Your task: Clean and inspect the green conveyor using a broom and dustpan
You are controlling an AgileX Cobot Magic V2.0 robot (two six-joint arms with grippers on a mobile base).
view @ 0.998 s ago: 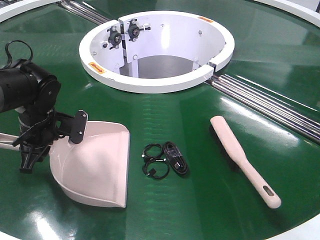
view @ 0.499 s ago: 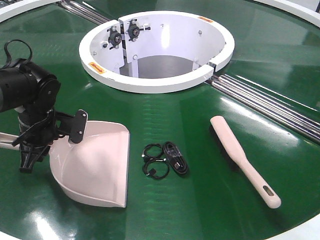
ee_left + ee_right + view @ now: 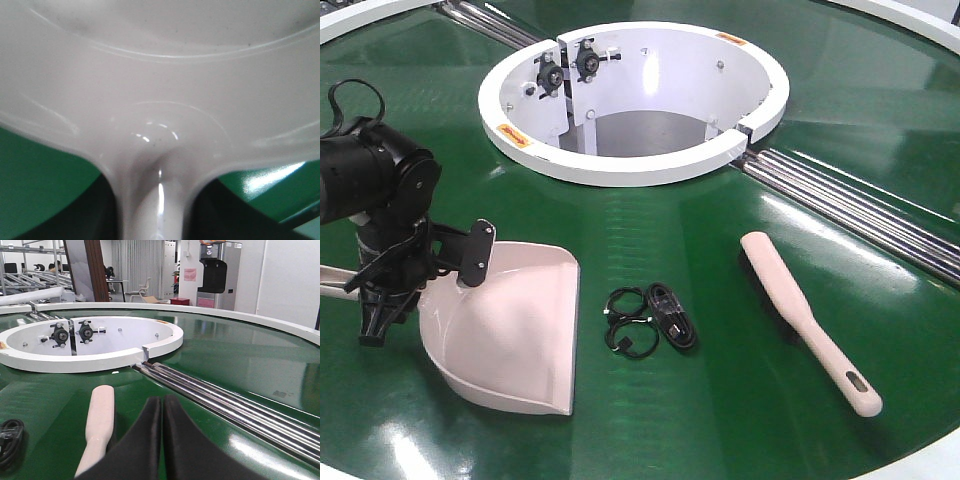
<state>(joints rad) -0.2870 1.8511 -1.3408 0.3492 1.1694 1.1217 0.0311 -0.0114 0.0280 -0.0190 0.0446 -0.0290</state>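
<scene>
1. big green conveyor [image 3: 720, 400], glossy, with a white round hub [image 3: 630, 165] up top and silver rollers [image 3: 860, 210] running off to the right.
2. pink dustpan [image 3: 515, 335] lies on the left, left pincer [image 3: 415, 285] at its back end by the handle.
3. black coiled cable [image 3: 650, 320] just right of the dustpan.
4. pink broom [image 3: 805, 320] lies further right, well apart.

Green conveyor [image 3: 720, 400]: glossy dark-green ring belt, silver rollers in seams. Dustpan [image 3: 515, 335]: pale pink scoop lying flat left of broom, mouth facing it. Broom [image 3: 805, 318]: pale pink brush lying flat, slotted handle end toward near belt edge.
</scene>
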